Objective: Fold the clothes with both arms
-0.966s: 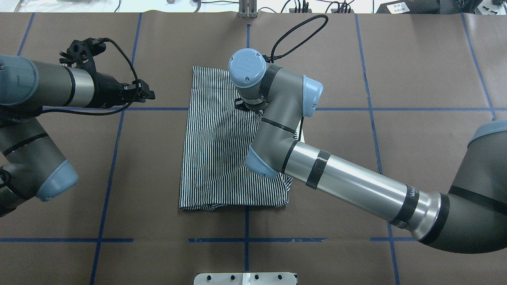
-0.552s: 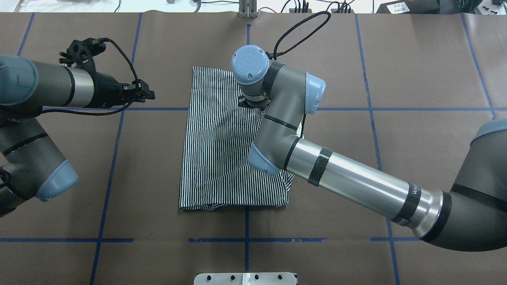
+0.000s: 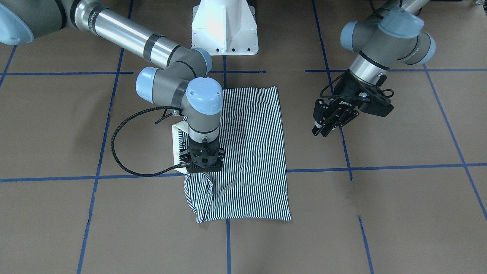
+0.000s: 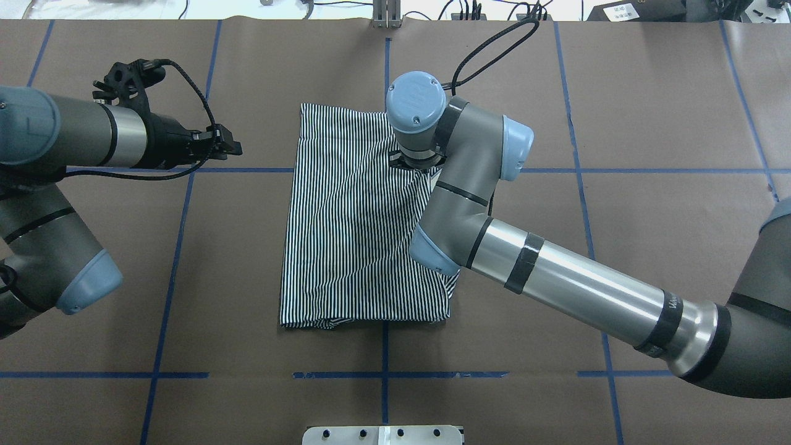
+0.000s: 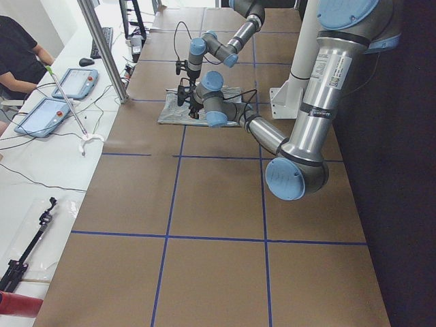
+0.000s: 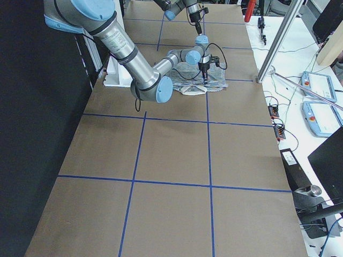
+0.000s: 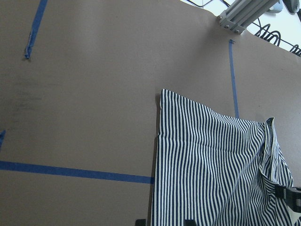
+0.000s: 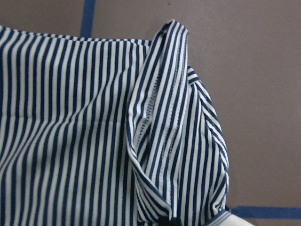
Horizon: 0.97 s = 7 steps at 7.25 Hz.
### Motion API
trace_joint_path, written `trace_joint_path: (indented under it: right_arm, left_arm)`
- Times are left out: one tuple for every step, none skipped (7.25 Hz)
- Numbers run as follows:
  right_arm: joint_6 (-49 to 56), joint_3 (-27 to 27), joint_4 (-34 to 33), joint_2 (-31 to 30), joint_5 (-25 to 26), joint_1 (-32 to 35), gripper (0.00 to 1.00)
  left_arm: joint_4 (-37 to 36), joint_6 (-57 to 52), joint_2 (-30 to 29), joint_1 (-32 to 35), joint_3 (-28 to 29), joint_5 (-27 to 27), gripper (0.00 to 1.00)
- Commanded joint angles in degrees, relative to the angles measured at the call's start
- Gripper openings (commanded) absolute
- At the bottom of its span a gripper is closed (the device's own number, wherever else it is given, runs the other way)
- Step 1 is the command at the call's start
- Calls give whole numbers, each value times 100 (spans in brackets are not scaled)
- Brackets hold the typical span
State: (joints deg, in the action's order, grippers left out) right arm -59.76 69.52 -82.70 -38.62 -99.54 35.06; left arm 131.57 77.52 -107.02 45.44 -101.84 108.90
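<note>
We see the polo shirt (image 4: 346, 235) folded into a striped rectangle at the middle of the desk (image 4: 649, 93). Its long axis and its stripes run from the near edge toward the far edge, and its near short edge lies on the desk. Farther along, at the shirt's right side, a cream collar (image 3: 175, 142) peeks out. There the right fingers (image 3: 201, 170) point straight down, closed on a raised fold of cloth. Toward the desk's left edge, well apart from the shirt, the left fingers (image 3: 322, 131) hang partly open, holding nothing.
</note>
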Motion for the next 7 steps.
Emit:
trace_joint_path:
  right_arm:
    - [-52, 176, 0, -181, 22, -8, 60]
    - [-70, 176, -9, -189, 22, -8, 57]
    - [-9, 176, 0, -224, 5, 9, 57]
    - [0, 193, 8, -312, 5, 9, 57]
    - [0, 289, 8, -478, 13, 9, 57]
    - [9, 516, 0, -567, 5, 18, 58]
    - [9, 510, 0, -533, 31, 70, 69]
  left_arm:
    - [0, 0, -3, 0, -3, 0, 39]
    - [0, 0, -3, 0, 6, -9, 39]
    - [0, -9, -3, 9, 6, -9, 39]
    - [0, -9, -3, 18, 15, -9, 39]
    - [0, -9, -3, 18, 15, -9, 39]
    - [0, -9, -3, 26, 15, -9, 38]
    - [0, -9, -12, 35, 15, -9, 38]
